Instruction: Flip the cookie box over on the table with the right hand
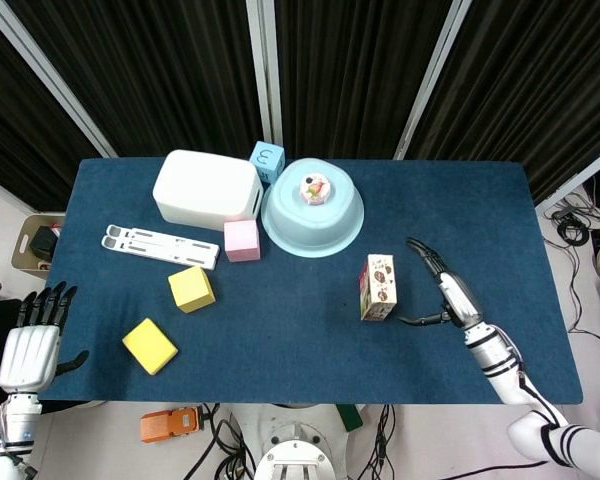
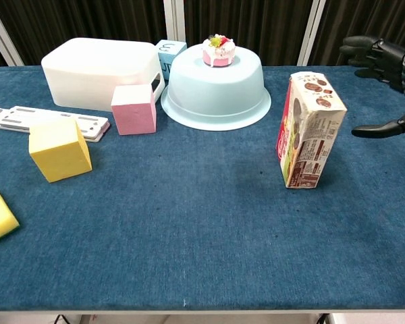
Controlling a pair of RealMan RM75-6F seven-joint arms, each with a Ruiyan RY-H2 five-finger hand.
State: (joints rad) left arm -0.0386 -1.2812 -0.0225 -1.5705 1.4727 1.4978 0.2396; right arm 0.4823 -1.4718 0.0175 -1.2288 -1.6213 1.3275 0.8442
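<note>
The cookie box [image 1: 377, 287] [image 2: 308, 130] stands on end on the blue table, upright, with nothing touching it. Its cream faces show cookie pictures and one side is red. My right hand [image 1: 446, 290] [image 2: 389, 73] is open to the right of the box, fingers spread, thumb pointing toward it with a clear gap between. At the lower left edge of the head view my left hand [image 1: 32, 338] hangs off the table, fingers spread and empty.
Behind the box lies an upturned pale blue bowl [image 1: 313, 210] [image 2: 216, 82] with a small cake on top. Further left: a white bin [image 1: 208, 189], a pink cube [image 1: 242, 240], two yellow blocks [image 1: 192, 288], a white folding stand [image 1: 160, 246], a blue cube [image 1: 267, 159].
</note>
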